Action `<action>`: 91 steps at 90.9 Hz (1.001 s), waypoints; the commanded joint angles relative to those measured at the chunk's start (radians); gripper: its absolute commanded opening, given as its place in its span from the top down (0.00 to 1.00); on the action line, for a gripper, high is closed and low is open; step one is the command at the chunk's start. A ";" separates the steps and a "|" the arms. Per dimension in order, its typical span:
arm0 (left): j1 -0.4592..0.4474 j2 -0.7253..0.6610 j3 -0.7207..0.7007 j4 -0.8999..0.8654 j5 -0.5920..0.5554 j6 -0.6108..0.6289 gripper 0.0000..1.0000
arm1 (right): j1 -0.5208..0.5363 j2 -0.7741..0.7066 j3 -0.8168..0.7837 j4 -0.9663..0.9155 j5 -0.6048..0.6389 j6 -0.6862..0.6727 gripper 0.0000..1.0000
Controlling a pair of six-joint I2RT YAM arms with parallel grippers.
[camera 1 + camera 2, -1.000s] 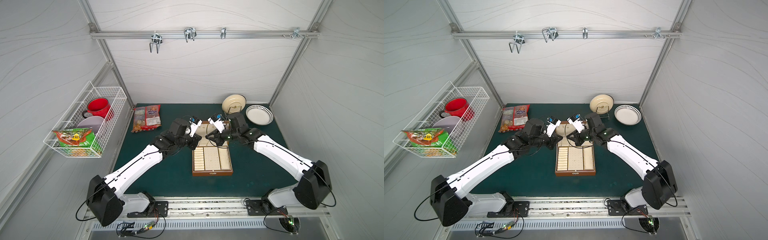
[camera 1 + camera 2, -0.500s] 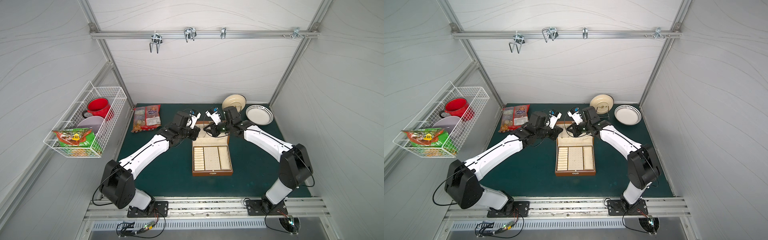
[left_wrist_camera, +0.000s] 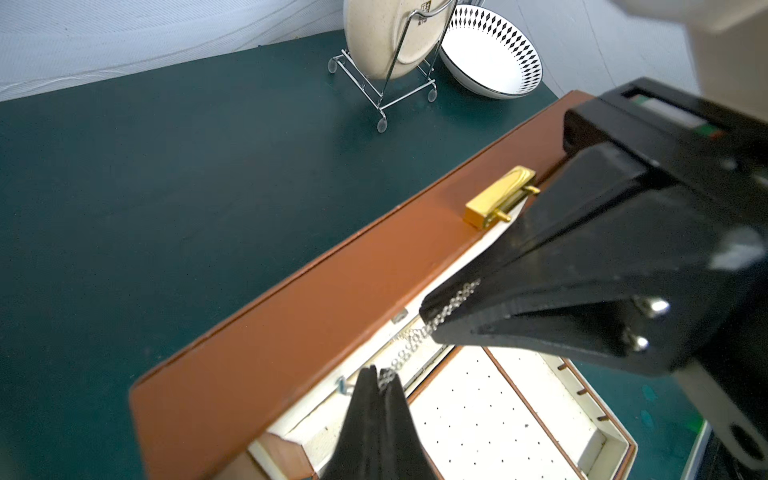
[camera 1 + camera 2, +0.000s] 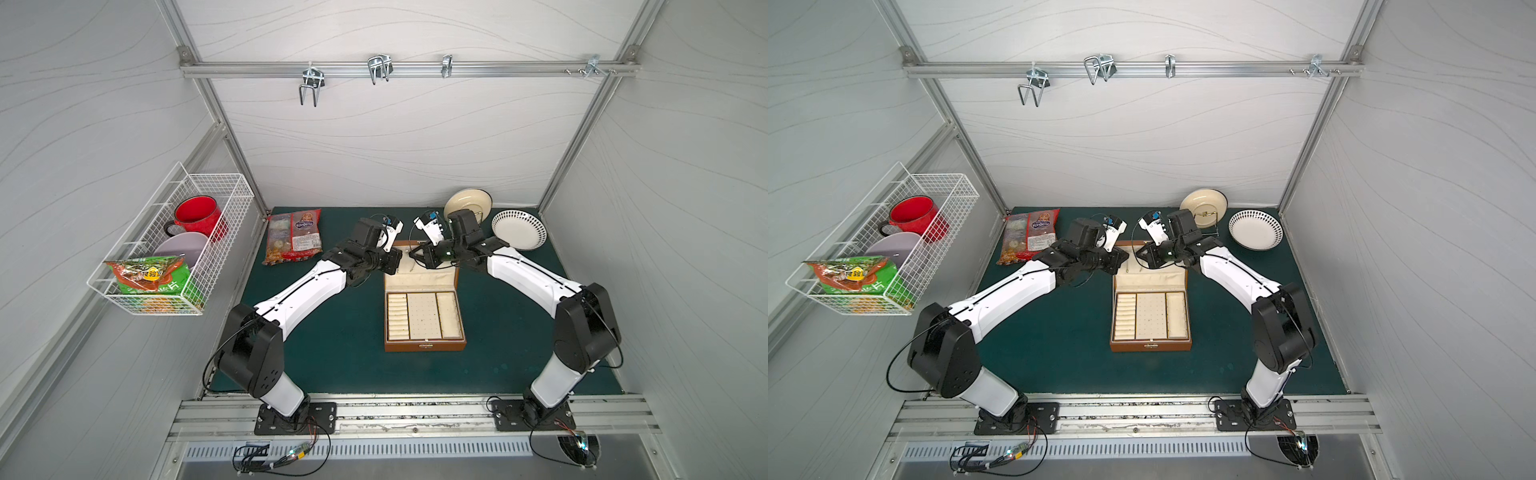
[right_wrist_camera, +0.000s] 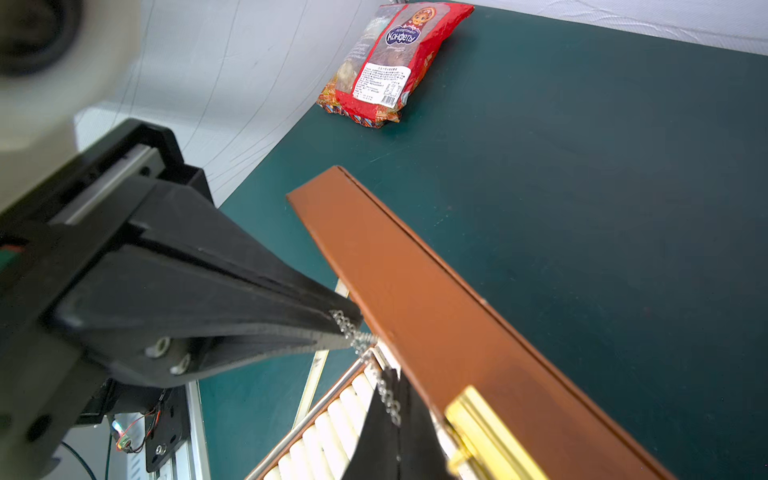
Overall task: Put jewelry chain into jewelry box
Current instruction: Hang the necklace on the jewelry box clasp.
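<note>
The jewelry chain point(image 3: 409, 345) runs in a short, nearly straight span between the 2 hands. Its long axis goes from tip to tip, roughly parallel to the top edge of the raised lid point(image 5: 436, 316) of the jewelry box point(image 4: 424, 345). Neither arm is nearer, since each already has an end. The left hand point(image 3: 377, 376) is pinched together on 1 end. The right hand point(image 3: 434, 322) is clamped on the other, with links showing along its closed tips. Both sit on the cream-lined side of the lid, just beside its rim. A small hook point(image 3: 341, 384) on the lining lies just beside the left hand's tips, and the open tray point(image 3: 498, 415) lies below both hands, toward the arm bases. The next move looks like a joint lowering that keeps the span level, onto the hooks or into the tray
</note>
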 commanded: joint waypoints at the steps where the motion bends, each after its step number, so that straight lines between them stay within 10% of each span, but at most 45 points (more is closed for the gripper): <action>1: 0.006 0.021 0.055 0.037 0.012 -0.028 1.00 | -0.015 0.016 0.021 -0.017 0.020 0.032 0.95; 91: -0.035 0.044 0.044 0.062 -0.141 -0.206 1.00 | 0.067 -0.009 -0.004 -0.014 0.338 0.172 0.92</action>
